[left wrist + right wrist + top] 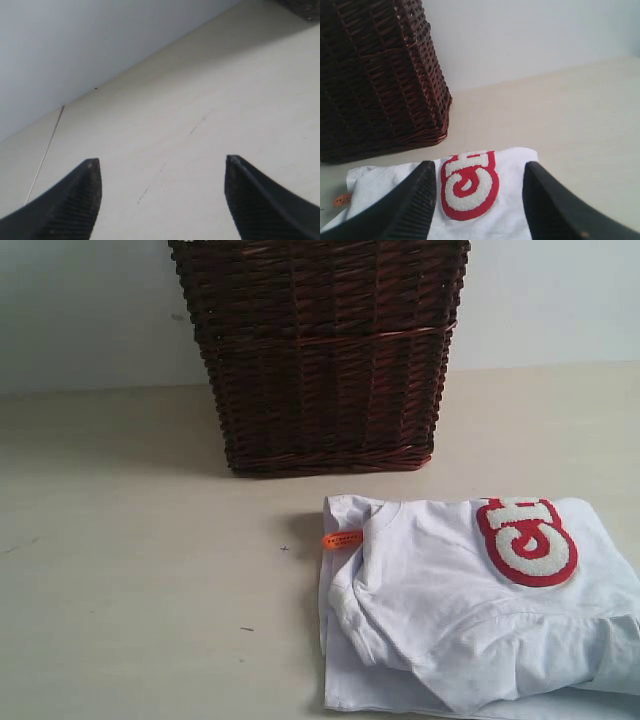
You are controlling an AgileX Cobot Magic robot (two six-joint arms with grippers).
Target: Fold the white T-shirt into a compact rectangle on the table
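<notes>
The white T-shirt [470,610] lies folded in layers on the table [140,570] at the right front of the exterior view, its red-outlined fuzzy lettering [527,540] up and a small orange neck tag [342,539] at its left edge. Neither arm shows in the exterior view. In the right wrist view my right gripper [479,169] hangs open above the T-shirt [512,200], the lettering [469,185] showing between its fingers, which hold nothing. In the left wrist view my left gripper [161,162] is open over the bare table [200,115], away from the shirt.
A tall dark wicker basket [320,350] stands on the table behind the shirt, close to its far edge; it also fills one side of the right wrist view [375,75]. A pale wall [80,310] runs behind the table.
</notes>
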